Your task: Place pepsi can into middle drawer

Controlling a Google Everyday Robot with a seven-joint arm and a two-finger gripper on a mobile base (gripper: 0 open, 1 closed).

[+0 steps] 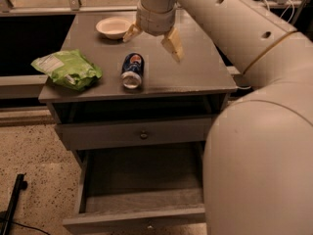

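Cabinet top (pixel 195 67): pepsi can (pixel 132 70) near green bag (pixel 67 68); gripper (pixel 152 38) hangs wide-spread behind it (bowl (pixel 113 27) nearby).

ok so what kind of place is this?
Probably a lab or office test bay: speckled floor, grey cabinet, staged props like the green bag. The gripper hovers open just beyond the pepsi can.

Dim and warm all over, yellow-brown. Lit from above: brightest on the big pale robot arm (pixel 254 146) and the pale two-finger gripper (pixel 152 38), fingers spread wide, above the back of the grey wooden table top (pixel 195 67). Small shine on the silver end of the dark blue pepsi can (pixel 132 70). Deep shadow under the top, dark inside the wide grey middle drawer (pixel 142 199).
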